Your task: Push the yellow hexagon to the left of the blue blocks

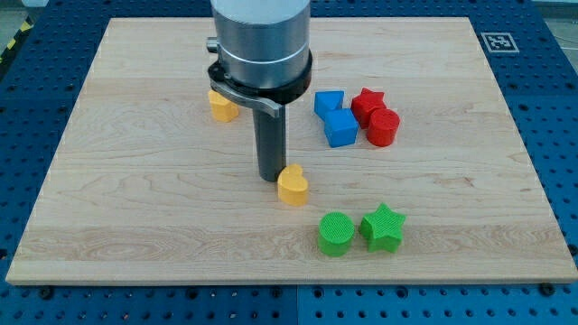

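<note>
A yellow block (222, 106), likely the hexagon, lies at the view's upper left of centre, partly hidden behind the arm's body. Two blue blocks lie right of centre: one (329, 103) above and a blue cube (340, 128) just below it, touching. The dark rod comes down from the arm, and my tip (269, 178) rests on the board near the centre. It sits against the upper left side of a yellow heart-shaped block (292, 185). The tip is below and to the right of the yellow hexagon and to the left of and below the blue blocks.
A red star (368, 102) and a red cylinder (383, 127) sit right against the blue blocks' right side. A green cylinder (336, 234) and a green star (382, 227) lie side by side at the lower right. The wooden board (135, 208) ends in blue perforated table edges.
</note>
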Controlling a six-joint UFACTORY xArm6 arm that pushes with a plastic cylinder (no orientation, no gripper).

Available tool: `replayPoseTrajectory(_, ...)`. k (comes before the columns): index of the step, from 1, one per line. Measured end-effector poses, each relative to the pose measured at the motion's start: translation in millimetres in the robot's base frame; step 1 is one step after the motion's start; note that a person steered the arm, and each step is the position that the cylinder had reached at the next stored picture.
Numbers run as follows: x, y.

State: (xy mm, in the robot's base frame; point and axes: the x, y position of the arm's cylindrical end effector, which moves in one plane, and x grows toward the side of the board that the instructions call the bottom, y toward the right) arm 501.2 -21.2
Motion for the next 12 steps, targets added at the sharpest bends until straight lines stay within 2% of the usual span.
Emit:
replayPoseTrajectory(5,9.9,39.1)
replayPoseTrajectory(6,-11.3,13.4)
replayPoseTrajectory(8,-26.2,-29.1)
replayPoseTrajectory(10,-69.5,-129.0)
replayPoseTrajectory(11,-113.9,-148.8)
replayPoseTrajectory(12,-135.0,-141.6)
